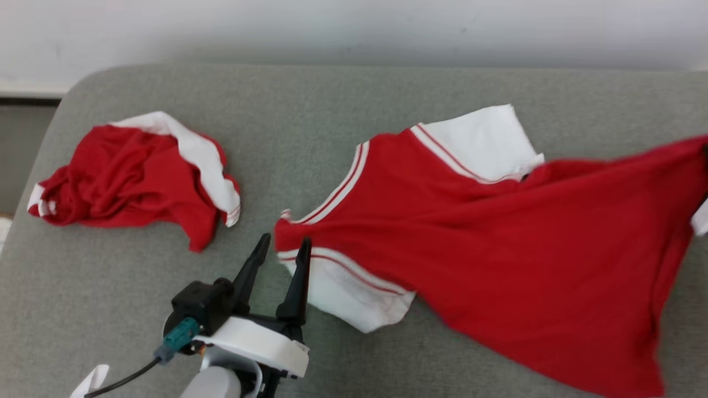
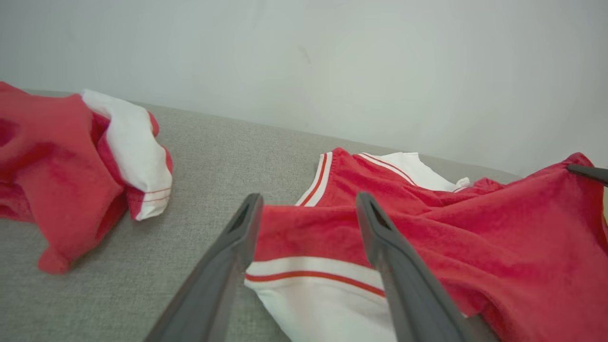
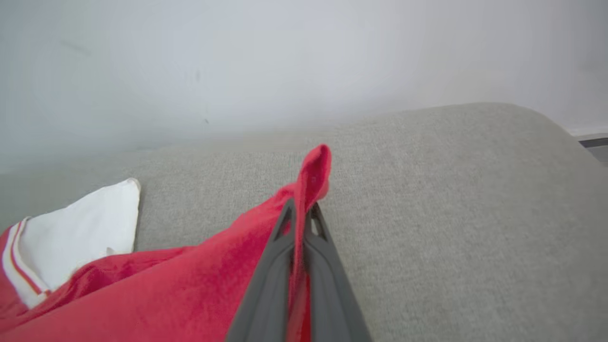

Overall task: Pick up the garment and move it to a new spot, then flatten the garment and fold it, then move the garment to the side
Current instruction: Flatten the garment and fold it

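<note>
A red garment (image 1: 498, 232) with white sleeves and striped trim lies spread across the grey cushioned surface (image 1: 310, 121), its hem lifted toward the right. My right gripper (image 3: 301, 209) is shut on a pinched fold of that red hem, which pokes up past the fingertips; a dark finger of it shows in the left wrist view (image 2: 589, 172). My left gripper (image 1: 283, 246) is open and sits low over the near shoulder, its fingers either side of the red cloth above the near white sleeve (image 2: 323, 299). In its own view the left gripper (image 2: 308, 202) holds nothing.
A second red and white garment (image 1: 133, 177) lies crumpled at the left of the surface, apart from the spread one. A pale wall (image 1: 354, 27) runs behind. The surface's rounded left corner (image 1: 83, 83) drops to the floor. A cable (image 1: 121, 378) trails from the left wrist.
</note>
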